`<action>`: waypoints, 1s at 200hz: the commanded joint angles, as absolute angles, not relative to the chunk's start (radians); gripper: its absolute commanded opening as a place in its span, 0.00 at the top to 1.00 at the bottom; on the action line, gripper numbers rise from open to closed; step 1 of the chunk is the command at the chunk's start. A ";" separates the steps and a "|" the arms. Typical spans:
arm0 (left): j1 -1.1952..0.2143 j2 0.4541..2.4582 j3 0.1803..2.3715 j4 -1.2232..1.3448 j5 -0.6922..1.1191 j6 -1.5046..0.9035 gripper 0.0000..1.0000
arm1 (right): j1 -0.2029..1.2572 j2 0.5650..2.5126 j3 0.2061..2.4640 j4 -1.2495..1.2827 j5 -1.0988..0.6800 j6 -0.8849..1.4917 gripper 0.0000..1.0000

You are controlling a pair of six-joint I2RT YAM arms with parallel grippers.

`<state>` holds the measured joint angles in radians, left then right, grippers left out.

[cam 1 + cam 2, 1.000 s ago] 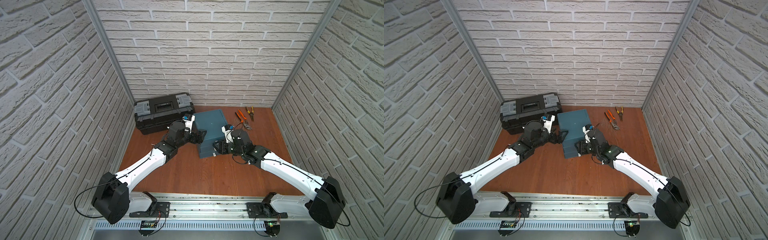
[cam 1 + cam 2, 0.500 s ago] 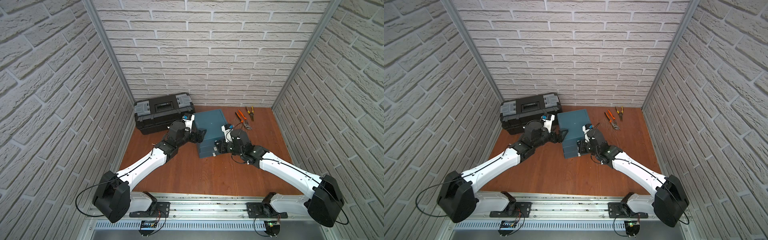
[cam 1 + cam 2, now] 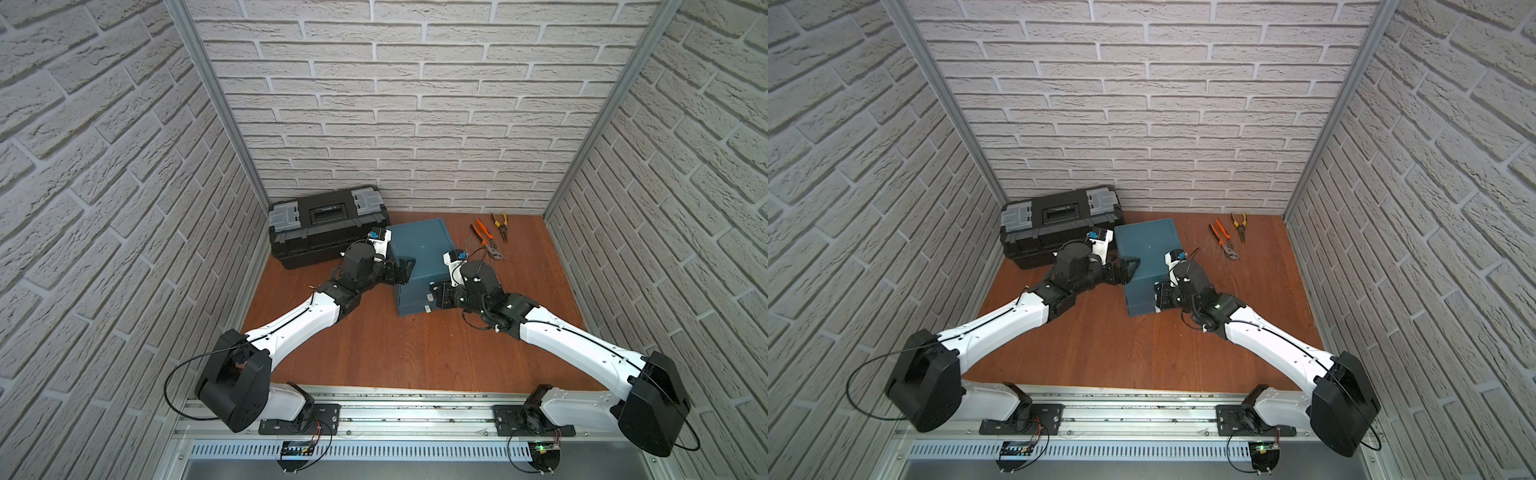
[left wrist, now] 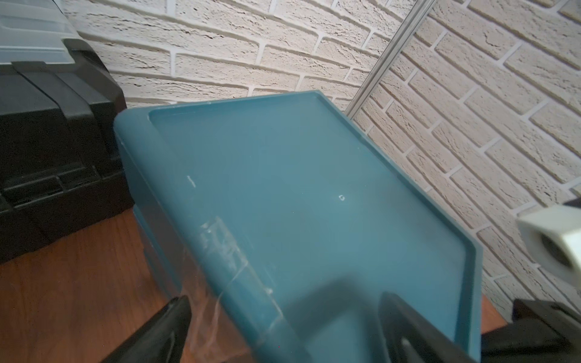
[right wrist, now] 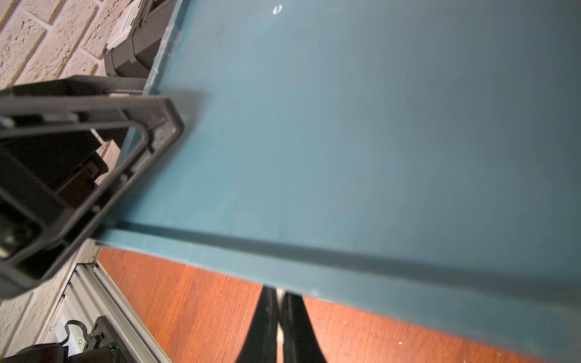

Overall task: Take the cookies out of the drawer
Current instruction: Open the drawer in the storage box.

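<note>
**Cookies unseen, drawer not yet drawn**

The teal plastic drawer cabinet (image 3: 419, 245) stands toward 12 o'clock on the brown wooden surface (image 3: 374, 345); the left tool (image 3: 405, 271), released and spread, straddles its 8 o'clock top corner, likely bracing it against sliding; the right tool (image 3: 434, 296), at the front's 5 o'clock, is clenched on a small white drawer handle (image 5: 278, 331); the cookies are hidden, presumably inside, just behind that tool.

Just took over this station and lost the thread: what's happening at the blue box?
The left gripper sits open on the top edge of the drawer unit. The right gripper is shut at its front, seemingly pinching a white handle. No drawer looks pulled out, and no cookies show yet.
</note>
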<state>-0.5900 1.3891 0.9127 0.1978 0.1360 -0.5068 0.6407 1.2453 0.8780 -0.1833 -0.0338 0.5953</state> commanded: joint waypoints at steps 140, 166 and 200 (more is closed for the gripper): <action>-0.585 1.398 0.968 0.216 0.126 -0.516 0.02 | 0.706 0.970 0.744 -0.402 0.028 0.661 0.96; -0.586 1.397 0.969 0.210 0.130 -0.515 0.01 | 0.707 0.965 0.743 -0.415 0.020 0.655 0.95; -0.586 1.393 0.968 0.203 0.126 -0.514 0.02 | 0.712 0.960 0.749 -0.433 0.009 0.649 0.93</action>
